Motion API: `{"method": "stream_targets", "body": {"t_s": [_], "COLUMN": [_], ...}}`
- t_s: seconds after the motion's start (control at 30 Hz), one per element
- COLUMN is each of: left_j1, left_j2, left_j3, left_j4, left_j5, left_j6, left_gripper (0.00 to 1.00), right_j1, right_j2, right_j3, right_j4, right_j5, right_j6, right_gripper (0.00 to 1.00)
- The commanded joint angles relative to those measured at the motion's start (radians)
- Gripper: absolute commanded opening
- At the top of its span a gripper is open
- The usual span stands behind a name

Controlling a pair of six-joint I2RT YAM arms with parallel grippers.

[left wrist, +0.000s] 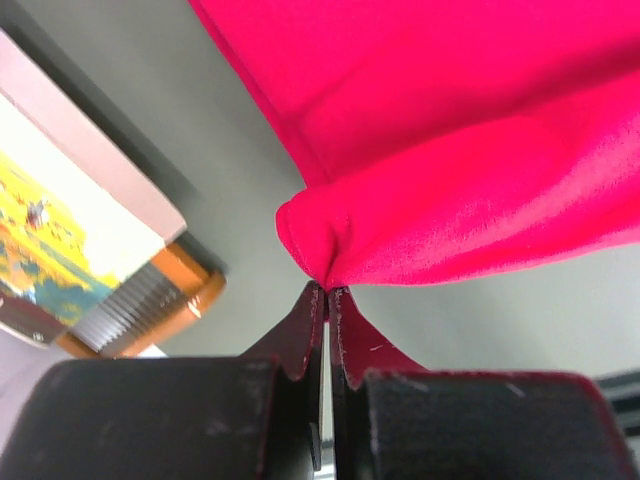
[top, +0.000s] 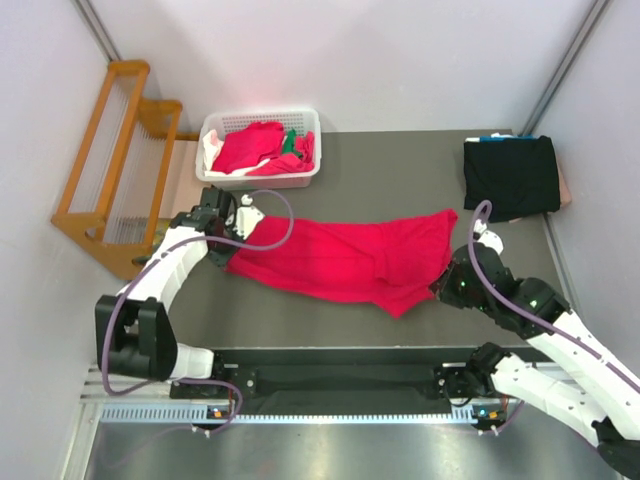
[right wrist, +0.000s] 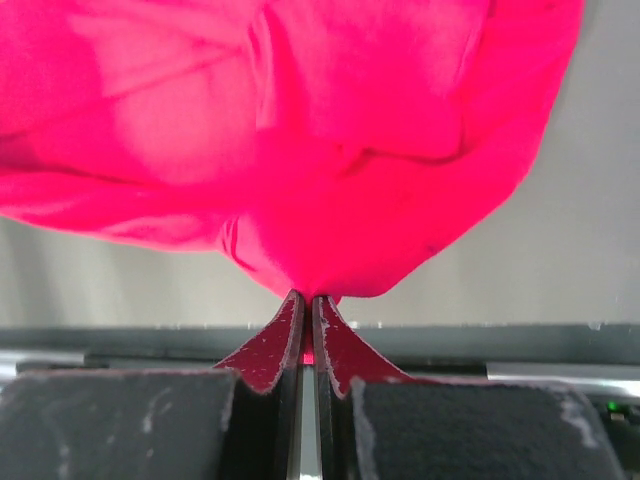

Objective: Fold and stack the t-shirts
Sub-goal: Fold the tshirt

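Observation:
A crimson red t-shirt (top: 345, 255) is stretched across the middle of the dark table between my two grippers. My left gripper (top: 232, 240) is shut on the shirt's left end; the pinched fold shows in the left wrist view (left wrist: 325, 260). My right gripper (top: 447, 280) is shut on the shirt's right lower edge, and the bunched cloth shows in the right wrist view (right wrist: 310, 250). A folded black t-shirt (top: 510, 175) lies at the back right. More red shirts (top: 250, 148), with bits of green and white, fill the white basket (top: 262, 182).
A wooden rack (top: 115, 150) stands off the table's left edge, and part of it shows in the left wrist view (left wrist: 140, 300). The table's near edge has a metal rail (top: 340, 410) by the arm bases.

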Motion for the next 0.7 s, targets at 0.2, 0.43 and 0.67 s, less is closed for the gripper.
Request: {"method": "stream_targets", "body": {"t_s": [0.2,0.43,0.67], "left_j1": [0.005,0.003,0.019], "left_j2": [0.122,0.130,0.171], "left_j3": [0.093,0.062,0.005], "left_j4": [0.114,0.160,0.270], "left_j5": [-0.008,-0.045,-0.197], "left_j6": [-0.032,-0.028,-0.034], "left_gripper": [0.00,0.00,0.00], "right_j1": [-0.028,-0.227,-0.345], "right_j2": [0.083,0.178,0.281], "right_j3": [0.102,0.081,0.058], "right_j4": [0.157,0.286,0.400], "right_j5": [0.206,0.100,-0.018], "right_j6": [-0.077,-0.180,-0.245], "right_gripper": [0.00,0.00,0.00]}}
